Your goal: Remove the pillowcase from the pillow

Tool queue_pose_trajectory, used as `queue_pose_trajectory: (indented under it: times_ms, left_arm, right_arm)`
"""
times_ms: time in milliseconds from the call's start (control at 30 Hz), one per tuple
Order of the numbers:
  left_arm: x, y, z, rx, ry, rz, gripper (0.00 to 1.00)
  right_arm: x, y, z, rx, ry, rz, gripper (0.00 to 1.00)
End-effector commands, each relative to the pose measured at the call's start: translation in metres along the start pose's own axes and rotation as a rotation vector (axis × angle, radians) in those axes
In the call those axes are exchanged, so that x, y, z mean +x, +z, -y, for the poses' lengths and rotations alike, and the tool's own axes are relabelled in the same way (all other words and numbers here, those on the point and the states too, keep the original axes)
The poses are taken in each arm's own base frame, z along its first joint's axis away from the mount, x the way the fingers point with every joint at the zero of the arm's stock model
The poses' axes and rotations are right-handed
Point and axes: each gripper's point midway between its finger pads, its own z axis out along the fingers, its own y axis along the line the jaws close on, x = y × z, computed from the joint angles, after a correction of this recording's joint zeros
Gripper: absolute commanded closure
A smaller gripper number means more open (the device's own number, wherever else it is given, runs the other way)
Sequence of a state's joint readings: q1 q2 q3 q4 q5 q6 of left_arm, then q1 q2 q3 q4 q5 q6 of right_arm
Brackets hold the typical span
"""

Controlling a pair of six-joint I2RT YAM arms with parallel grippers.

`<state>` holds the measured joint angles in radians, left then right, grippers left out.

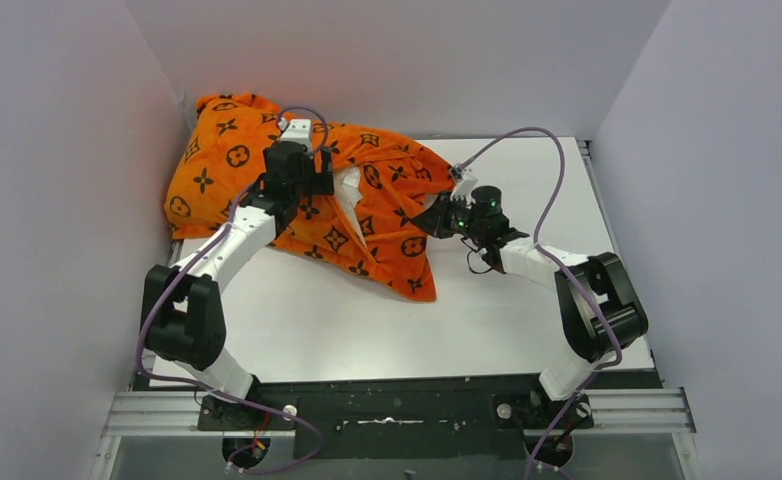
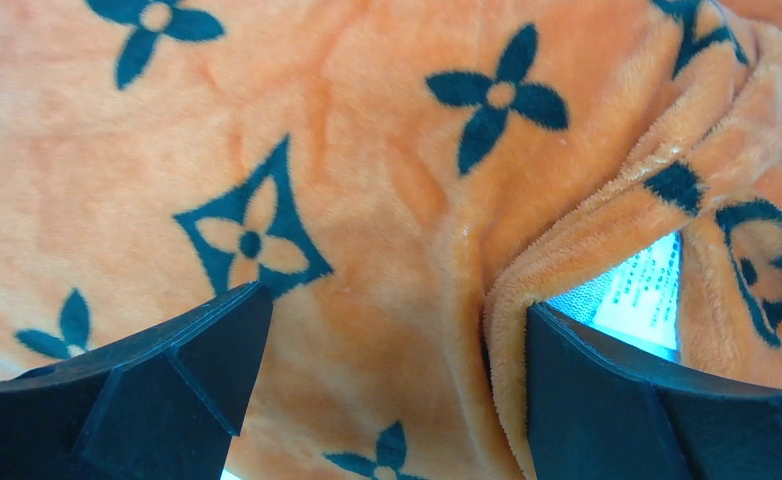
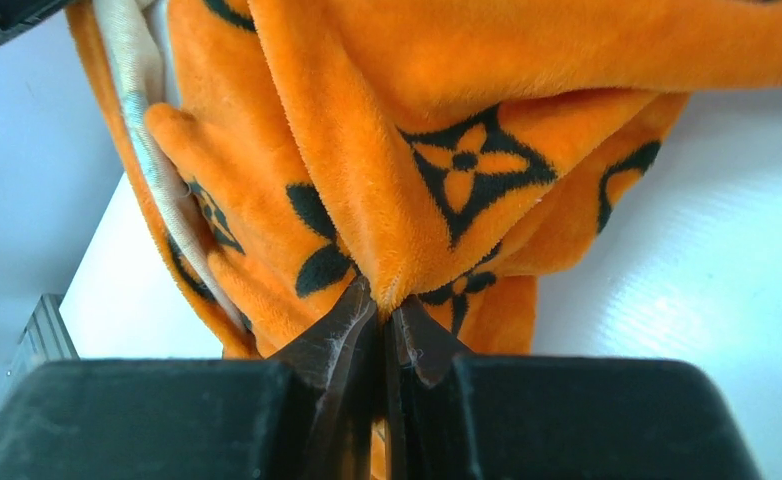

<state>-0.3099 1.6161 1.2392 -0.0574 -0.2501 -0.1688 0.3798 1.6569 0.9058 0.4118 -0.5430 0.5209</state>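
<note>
Nearest the bases, the counter (image 1: 367, 320) is bare across its near half. Open room is available there and along the R side.

Further in, approx. mid-counter, the R end effector (image 3: 382, 312) is seen pinched fully together on a corner fold of the pillowcase (image 1: 217, 165). The fabric is drawn taut from its tips. The pillowcase's near edge is trailed to a point toward the bases, w/ free counter around it.

Beyond that, the L end effector (image 2: 392, 310) is held w/ jaws spread wide over the plush and nothing gripped. A rolled hem edge is seen just beside one finger (image 2: 627, 410). Contact w/ the cloth can't be told.

A slice of white pillow (image 1: 350, 190) is exposed at the opening, the rest being covered. The bulk is bunched at the far-L corner, against the L wall (image 1: 57, 150), so little room is available there.
</note>
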Motion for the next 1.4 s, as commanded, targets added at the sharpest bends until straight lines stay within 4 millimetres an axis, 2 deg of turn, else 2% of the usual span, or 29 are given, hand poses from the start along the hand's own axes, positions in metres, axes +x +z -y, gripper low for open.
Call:
queue_pose_trajectory:
  times_ms: [0, 67, 100, 133, 167, 200, 233, 333, 367, 433, 467, 500, 533, 600, 733, 833, 967, 1067, 1167, 1267, 1367]
  left_arm:
    - [0.003, -0.001, 0.016, 0.084, 0.001, -0.023, 0.14]
    - [0.013, 0.001, 0.022, 0.119, -0.003, -0.043, 0.17]
    - [0.019, 0.003, 0.022, 0.117, -0.004, -0.055, 0.23]
    - [0.024, 0.005, 0.019, 0.103, -0.006, -0.062, 0.34]
    - [0.028, 0.006, 0.014, 0.085, -0.008, -0.067, 0.59]
    - [0.03, 0.007, 0.01, 0.068, -0.015, -0.071, 0.96]
    - [0.032, 0.006, 0.005, 0.047, -0.031, -0.069, 1.0]
    - [0.024, -0.001, 0.005, 0.062, -0.075, -0.011, 1.0]
    - [0.022, -0.004, 0.007, 0.072, -0.091, 0.006, 1.0]
    - [0.019, -0.009, 0.013, 0.107, -0.116, 0.025, 1.0]
    - [0.02, -0.01, 0.017, 0.131, -0.123, 0.025, 1.0]
    - [0.021, -0.012, 0.022, 0.156, -0.13, 0.027, 1.0]
    - [0.022, -0.014, 0.026, 0.178, -0.136, 0.027, 1.0]
    - [0.026, -0.016, 0.036, 0.214, -0.139, 0.026, 1.0]
    - [0.033, -0.022, 0.049, 0.245, -0.147, 0.024, 1.0]
    - [0.037, -0.026, 0.056, 0.265, -0.163, 0.027, 1.0]
    - [0.043, -0.03, 0.061, 0.282, -0.18, 0.027, 1.0]
    - [0.047, -0.031, 0.061, 0.284, -0.187, 0.02, 1.0]
    - [0.047, -0.032, 0.061, 0.287, -0.192, 0.026, 1.0]
    - [0.048, -0.032, 0.062, 0.289, -0.192, 0.026, 1.0]
    - [0.05, -0.032, 0.063, 0.296, -0.198, 0.024, 1.0]
  right_arm:
    - [-0.009, -0.004, -0.002, -0.002, -0.021, 0.053, 1.0]
    - [-0.003, -0.007, 0.002, 0.011, -0.024, 0.042, 1.0]
    - [-0.001, -0.011, 0.004, 0.023, -0.023, 0.04, 1.0]
    - [0.001, -0.015, 0.009, 0.039, -0.02, 0.043, 1.0]
    - [0.002, -0.022, 0.014, 0.059, -0.012, 0.054, 1.0]
    - [0.0, -0.031, 0.021, 0.088, 0.001, 0.078, 1.0]
    - [0.0, -0.04, 0.031, 0.128, 0.017, 0.097, 1.0]
    - [-0.008, -0.068, 0.049, 0.234, 0.024, 0.156, 1.0]
    - [-0.014, -0.076, 0.05, 0.263, 0.006, 0.176, 0.93]
    - [-0.03, -0.083, 0.044, 0.306, -0.046, 0.203, 0.54]
    - [-0.038, -0.084, 0.037, 0.329, -0.083, 0.212, 0.39]
    - [-0.044, -0.085, 0.029, 0.356, -0.14, 0.211, 0.29]
    - [-0.051, -0.084, 0.018, 0.379, -0.19, 0.218, 0.23]
    - [-0.065, -0.078, -0.014, 0.376, -0.263, 0.239, 0.17]
    - [-0.082, -0.059, -0.051, 0.337, -0.309, 0.253, 0.13]
    - [-0.083, -0.03, -0.058, 0.339, -0.331, 0.207, 0.14]
    - [-0.084, 0.012, -0.057, 0.335, -0.333, 0.139, 0.22]
    - [-0.071, 0.039, -0.058, 0.282, -0.321, 0.078, 0.29]
    - [-0.062, 0.055, -0.059, 0.244, -0.302, 0.054, 0.31]
    - [-0.051, 0.065, -0.051, 0.255, -0.28, 0.022, 0.32]
    - [-0.036, 0.073, -0.039, 0.279, -0.271, -0.017, 0.39]
